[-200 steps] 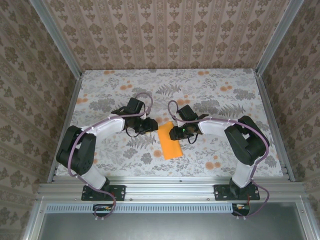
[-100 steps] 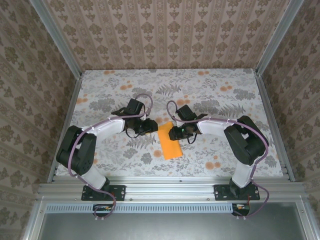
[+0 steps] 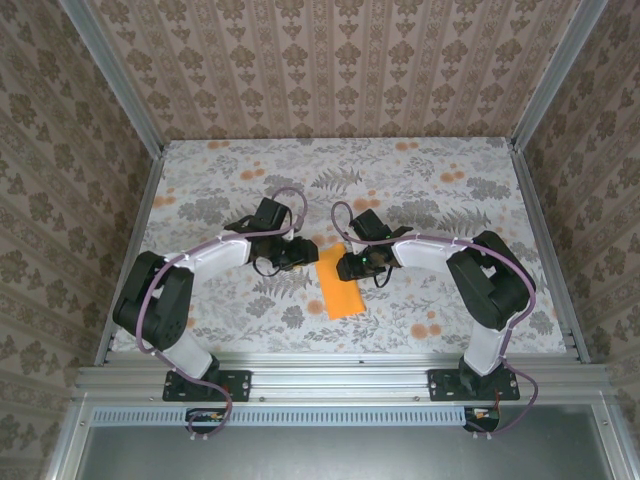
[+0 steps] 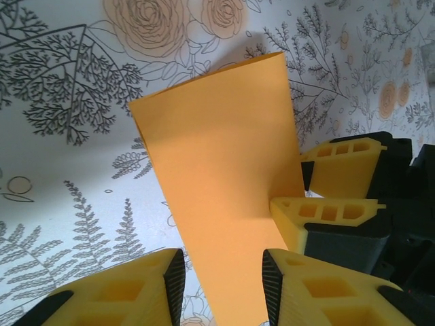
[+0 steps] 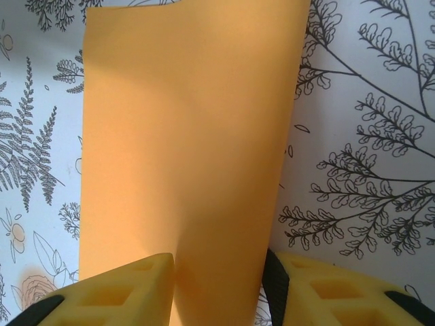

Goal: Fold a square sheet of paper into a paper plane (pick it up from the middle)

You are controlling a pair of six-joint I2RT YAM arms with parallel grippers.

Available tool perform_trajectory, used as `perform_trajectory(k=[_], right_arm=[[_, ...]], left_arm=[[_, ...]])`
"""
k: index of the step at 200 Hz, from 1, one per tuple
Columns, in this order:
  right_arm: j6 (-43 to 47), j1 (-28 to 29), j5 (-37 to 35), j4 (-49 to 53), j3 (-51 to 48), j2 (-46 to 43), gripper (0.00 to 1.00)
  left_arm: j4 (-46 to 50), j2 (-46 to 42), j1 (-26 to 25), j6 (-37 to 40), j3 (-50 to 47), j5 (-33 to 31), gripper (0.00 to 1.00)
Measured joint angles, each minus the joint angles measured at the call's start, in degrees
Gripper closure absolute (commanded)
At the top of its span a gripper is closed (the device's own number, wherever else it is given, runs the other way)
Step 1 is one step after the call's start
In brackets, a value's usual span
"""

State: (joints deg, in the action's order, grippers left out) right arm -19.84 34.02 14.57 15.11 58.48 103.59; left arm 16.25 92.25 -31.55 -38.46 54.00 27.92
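The square sheet of paper (image 3: 338,285) is bright orange and lies on the floral table as a narrow oblong with no pointed nose. It runs from mid-table toward the near edge. My left gripper (image 3: 303,254) is at its far-left corner and my right gripper (image 3: 347,266) at its far-right edge. In the left wrist view the paper (image 4: 224,149) runs between my left gripper's (image 4: 219,288) spread jaws, and the right gripper's yellow fingers (image 4: 340,212) touch its edge. In the right wrist view the paper (image 5: 190,136) bows slightly between my right gripper's (image 5: 219,288) parted jaws.
The flower-print tabletop (image 3: 450,190) is bounded by patterned walls on three sides. An aluminium rail (image 3: 340,380) at the near edge carries both arm bases. Open table stretches behind and to either side of the grippers.
My right gripper has stayed in place and its jaws have parted a touch. The paper and the left arm have stayed put.
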Motion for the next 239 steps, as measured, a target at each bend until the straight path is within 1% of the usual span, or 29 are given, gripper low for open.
perform_trajectory(k=[92, 239], right_arm=[[-0.11, 0.11, -0.44, -0.04, -0.02, 0.00, 0.56], [-1.27, 0.39, -1.05, -0.09, -0.02, 0.00, 0.55]], left_arm=[[-1.75, 3.10, -2.19, -1.42, 0.00, 0.59, 0.61], [-3.82, 7.21, -4.13, -3.41, 0.59, 1.01, 0.67]])
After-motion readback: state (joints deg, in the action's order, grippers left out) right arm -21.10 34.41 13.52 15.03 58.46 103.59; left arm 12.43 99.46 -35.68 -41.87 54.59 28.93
